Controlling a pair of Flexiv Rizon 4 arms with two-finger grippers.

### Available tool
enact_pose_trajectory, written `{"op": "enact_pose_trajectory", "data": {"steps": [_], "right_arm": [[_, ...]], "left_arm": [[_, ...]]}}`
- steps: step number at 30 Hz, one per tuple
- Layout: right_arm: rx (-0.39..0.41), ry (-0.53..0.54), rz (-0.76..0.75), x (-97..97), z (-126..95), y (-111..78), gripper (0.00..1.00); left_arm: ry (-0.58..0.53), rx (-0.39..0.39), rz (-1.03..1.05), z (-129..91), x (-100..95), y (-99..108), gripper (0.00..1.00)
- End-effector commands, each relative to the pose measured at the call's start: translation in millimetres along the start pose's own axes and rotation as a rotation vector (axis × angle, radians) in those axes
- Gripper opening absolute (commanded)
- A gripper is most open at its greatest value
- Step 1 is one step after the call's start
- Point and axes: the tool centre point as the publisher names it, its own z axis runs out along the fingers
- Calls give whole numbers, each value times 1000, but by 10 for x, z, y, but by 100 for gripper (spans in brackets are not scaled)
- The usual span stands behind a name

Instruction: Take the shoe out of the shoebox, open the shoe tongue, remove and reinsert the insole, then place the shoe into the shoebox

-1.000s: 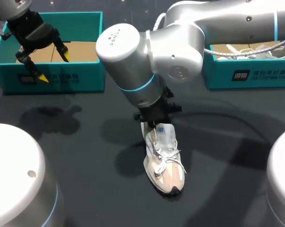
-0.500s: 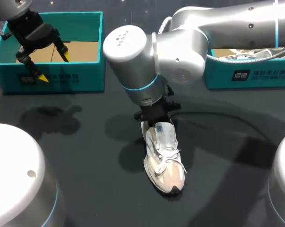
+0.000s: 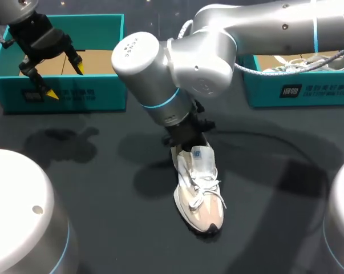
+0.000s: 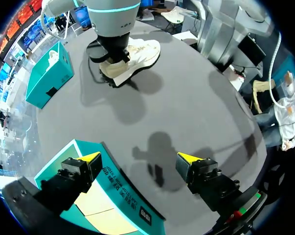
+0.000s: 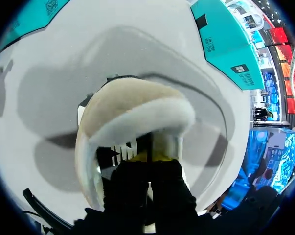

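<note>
The right arm (image 3: 177,68) hides the right gripper (image 5: 148,156) from above. In its own view the fingers stand drawn almost together, yellow tips sunk behind the white collar of the shoe (image 3: 197,197), so whatever may be nipped between them cannot be made out. The shoe stands on its sole on the dark table (image 3: 103,188), heel under that gripper and tongue raised, while well off from the shoe the left gripper (image 3: 65,81) hangs spread wide over a teal shoebox (image 3: 69,94), and a second teal box (image 3: 297,88) stands on the shoe's other side.
</note>
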Motion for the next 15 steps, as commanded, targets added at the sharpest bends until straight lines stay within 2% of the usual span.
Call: {"op": "enact_pose_trajectory", "data": {"steps": [1,4,7,12,15], "right_arm": [[33,62,-17,53,271,50,0],[25,88,-41,148,215,49,0],[-9,93,-41,209,60,39,0],[-75,46,-28,152,-302,32,0],[-92,39,-25,126,-380,51,0]], "left_arm": [[0,-2,1,-1,5,2,100],[0,-2,1,-1,5,2,100],[0,-2,1,-1,5,2,100],[0,-2,1,-1,5,2,100],[0,-2,1,-1,5,2,100]]}}
